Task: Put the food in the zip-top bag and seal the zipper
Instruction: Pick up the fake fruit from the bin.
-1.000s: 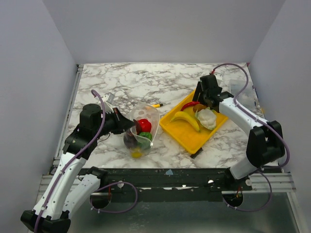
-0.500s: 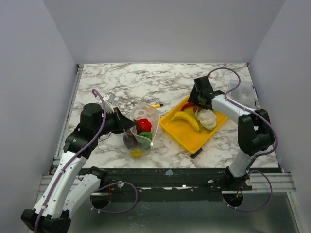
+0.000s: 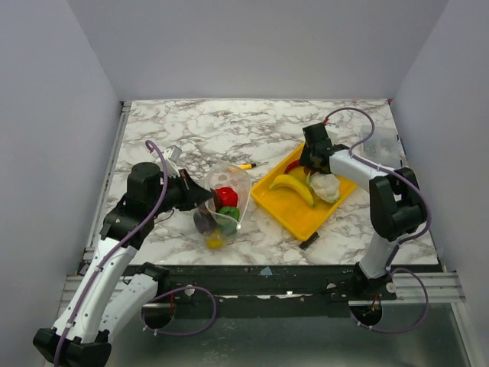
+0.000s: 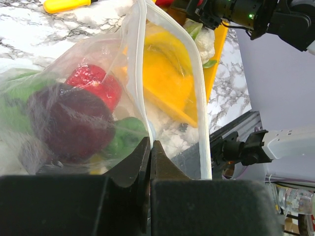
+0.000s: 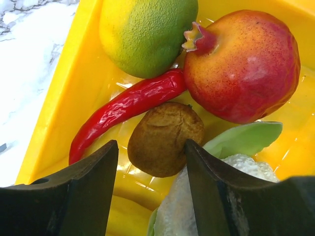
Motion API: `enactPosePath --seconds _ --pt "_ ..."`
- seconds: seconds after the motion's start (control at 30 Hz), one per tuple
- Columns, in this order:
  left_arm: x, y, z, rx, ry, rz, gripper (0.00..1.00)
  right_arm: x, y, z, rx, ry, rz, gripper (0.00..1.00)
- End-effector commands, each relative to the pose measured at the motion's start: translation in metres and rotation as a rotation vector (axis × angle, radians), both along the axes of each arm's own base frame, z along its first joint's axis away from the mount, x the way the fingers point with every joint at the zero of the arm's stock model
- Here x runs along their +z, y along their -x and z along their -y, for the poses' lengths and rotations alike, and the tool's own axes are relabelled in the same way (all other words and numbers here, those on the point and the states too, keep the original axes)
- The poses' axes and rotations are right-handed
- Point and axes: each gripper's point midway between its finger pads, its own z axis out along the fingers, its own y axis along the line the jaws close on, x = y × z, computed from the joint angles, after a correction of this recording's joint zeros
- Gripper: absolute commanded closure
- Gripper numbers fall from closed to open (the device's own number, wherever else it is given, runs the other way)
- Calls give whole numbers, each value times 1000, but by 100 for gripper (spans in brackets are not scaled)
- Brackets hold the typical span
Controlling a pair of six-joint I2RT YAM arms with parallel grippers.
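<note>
The zip-top bag (image 3: pixel 223 200) stands open on the marble left of centre, holding a red pepper (image 4: pixel 96 83), a dark purple piece (image 4: pixel 64 123) and a green piece (image 4: pixel 125 137). My left gripper (image 3: pixel 205 197) is shut on the bag's mouth edge (image 4: pixel 139 73), where the zipper strip runs. The yellow tray (image 3: pixel 294 212) holds a banana (image 3: pixel 290 186) and cauliflower (image 3: pixel 325 186). My right gripper (image 5: pixel 151 145) is open low over the tray's far corner, its fingers either side of a brown fruit (image 5: pixel 165 137). A red chili (image 5: pixel 123 105), a pomegranate (image 5: pixel 243 64) and a yellow-green fruit (image 5: pixel 147 24) lie just beyond.
A small yellow stick (image 3: pixel 246 165) lies on the table between bag and tray. A rigid clear box (image 3: pixel 386 147) stands at the right edge. A small dark object (image 3: pixel 309 241) lies by the tray's near corner. Walls close in on three sides.
My right gripper has moved left and down toward the tray's far corner, over the small fruits. The left arm and the bag have not moved.
</note>
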Motion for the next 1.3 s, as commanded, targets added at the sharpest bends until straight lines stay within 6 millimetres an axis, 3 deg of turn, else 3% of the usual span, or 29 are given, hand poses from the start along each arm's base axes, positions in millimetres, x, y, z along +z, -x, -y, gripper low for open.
enactPosePath --seconds 0.0,0.43,0.57,0.7,1.13,1.27 --pt "3 4 -1 -5 5 14 100 -32 0 1 17 37 -54 41" --pt "3 3 0 -9 13 8 100 -49 1 9 37 126 -109 37" --pt "1 3 -1 -3 9 6 100 -41 -1 5 45 117 -84 39" --pt "2 3 0 -5 10 5 100 -20 -4 0 59 97 -40 57" --pt "3 2 3 -14 22 -2 100 77 14 -7 108 -6 131 72" --pt "2 2 2 -10 22 -3 100 104 32 -32 217 -153 176 74"
